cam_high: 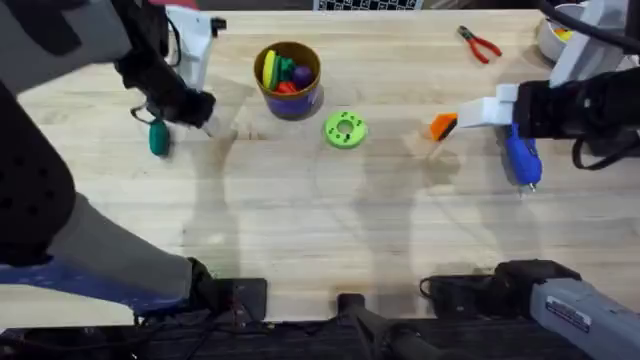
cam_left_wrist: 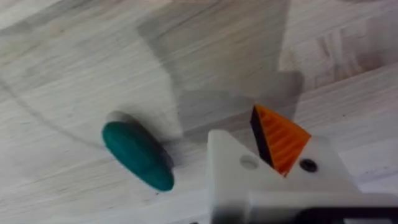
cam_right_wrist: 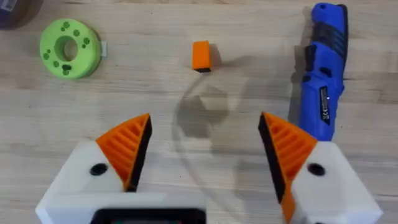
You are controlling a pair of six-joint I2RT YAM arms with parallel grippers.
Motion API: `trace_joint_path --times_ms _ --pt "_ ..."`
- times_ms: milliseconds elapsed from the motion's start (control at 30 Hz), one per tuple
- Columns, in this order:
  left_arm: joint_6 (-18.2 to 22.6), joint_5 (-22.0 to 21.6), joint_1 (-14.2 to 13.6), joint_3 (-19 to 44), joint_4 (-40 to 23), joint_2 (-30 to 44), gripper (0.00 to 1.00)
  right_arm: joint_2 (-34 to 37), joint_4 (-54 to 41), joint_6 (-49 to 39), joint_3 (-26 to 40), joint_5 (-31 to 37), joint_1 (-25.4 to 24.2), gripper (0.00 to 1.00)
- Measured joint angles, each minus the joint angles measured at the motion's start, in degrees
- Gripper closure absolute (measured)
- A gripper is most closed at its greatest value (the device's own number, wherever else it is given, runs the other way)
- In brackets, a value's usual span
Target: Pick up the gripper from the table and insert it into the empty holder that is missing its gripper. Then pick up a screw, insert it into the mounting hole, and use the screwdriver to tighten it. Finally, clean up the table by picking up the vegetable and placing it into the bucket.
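Table stock, both claws idle.
We list: right claw (cam_right_wrist: 202, 158) wide open, empty, screwdriver (cam_right_wrist: 322, 68) at its 1 o'clock; left claw (cam_left_wrist: 273, 162), opening unclear; vegetable (cam_high: 158, 138) at bucket's (cam_high: 290, 97) 8 o'clock; small orange block on the table (cam_high: 300, 230).

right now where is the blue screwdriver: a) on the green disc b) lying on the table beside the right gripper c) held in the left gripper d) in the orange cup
b: the blue screwdriver lies flat on the table, beside the open right gripper, not between its fingers.
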Motion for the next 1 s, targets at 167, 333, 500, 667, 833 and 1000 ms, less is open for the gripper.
trace_joint_path --times_ms 167,333,500,667,833,1000 --pt "-1.5 0.0 0.0 7.6 -4.1 0.0 0.983 0.0 0.0 0.0 0.0 0.0 0.0 0.007" --pt "-3.6 0.0 0.0 11.3 -5.1 -2.2 0.983 0.0 0.0 0.0 0.0 0.0 0.0 0.007" --pt "-6.5 -0.2 0.0 11.3 -8.0 -9.3 0.983 0.0 0.0 0.0 0.0 0.0 0.0 0.007" --pt "-8.6 -0.2 0.0 10.4 -10.9 -19.4 0.983 0.0 0.0 0.0 0.0 0.0 0.0 0.007" --pt "-12.3 -0.6 0.0 3.4 -11.5 -30.4 0.884 0.0 0.0 0.0 0.0 0.0 0.0 0.008" --pt "-18.3 -0.9 0.0 -2.1 -12.6 -37.9 0.109 0.0 0.0 0.0 0.0 0.0 0.0 0.007"
